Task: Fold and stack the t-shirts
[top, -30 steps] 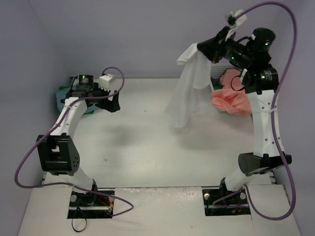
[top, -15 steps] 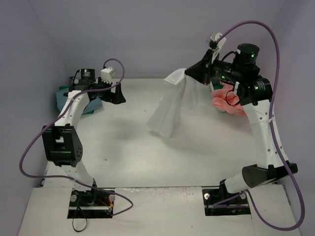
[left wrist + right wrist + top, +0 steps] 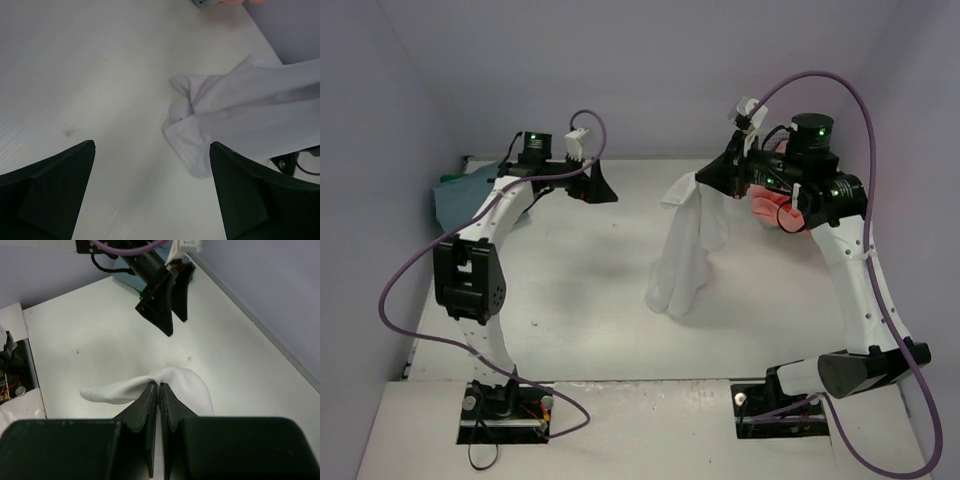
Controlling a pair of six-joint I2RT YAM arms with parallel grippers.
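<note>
Since the earlier frames the left gripper [image 3: 598, 186] has swung inward along the table [image 3: 570, 310], and the white t-shirt [image 3: 685, 250] now hangs straighter, its lower end bunched on the table at centre. The right gripper [image 3: 712, 176] is clamped tight on the shirt's top edge, holding it aloft; the left gripper stands with jaws wide apart, empty, near the shirt but clear of it. Farther back, a salmon t-shirt [image 3: 772, 207] lies behind the right arm and a teal t-shirt [image 3: 458, 190] at the far left.

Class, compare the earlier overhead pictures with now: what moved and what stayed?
The right gripper, shut on the white t-shirt, lowered it and drew it toward the front. The open left gripper swung right, toward the shirt. Nothing was grasped or released; the salmon t-shirt stayed at the far right.
</note>
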